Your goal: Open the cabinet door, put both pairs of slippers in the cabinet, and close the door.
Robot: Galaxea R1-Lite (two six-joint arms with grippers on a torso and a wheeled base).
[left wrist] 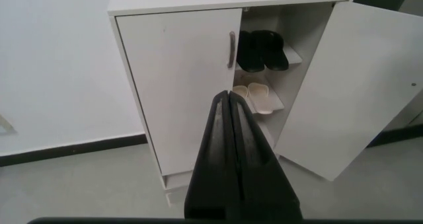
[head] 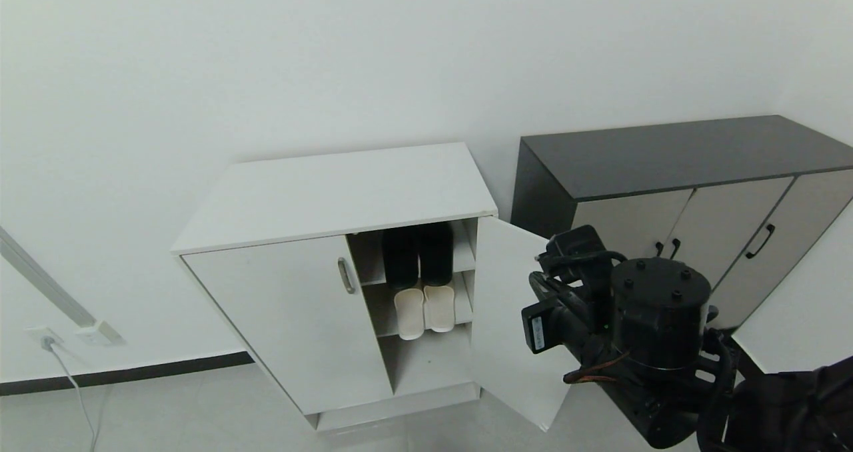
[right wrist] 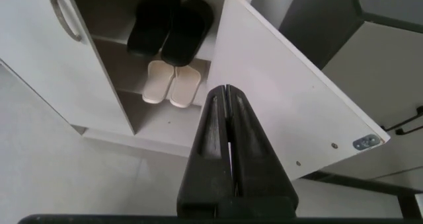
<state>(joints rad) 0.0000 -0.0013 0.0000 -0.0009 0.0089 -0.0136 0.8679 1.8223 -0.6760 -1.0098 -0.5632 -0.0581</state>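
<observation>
Now both pairs sit in the cabinet (head: 333, 195), black slippers (head: 418, 253) at twelve o'clock of the white slippers (head: 424, 311), so my left jaws and right jaws are closed, empty, the right at three o'clock of the open door (head: 510, 319), likely to push it home.

Right door (head: 513, 319) swung out, gap open beside shut left door (head: 280, 319). Black slippers (head: 418, 255), white slippers (head: 424, 311) fill two shelves; bottom shelf (head: 430, 365) free.
</observation>
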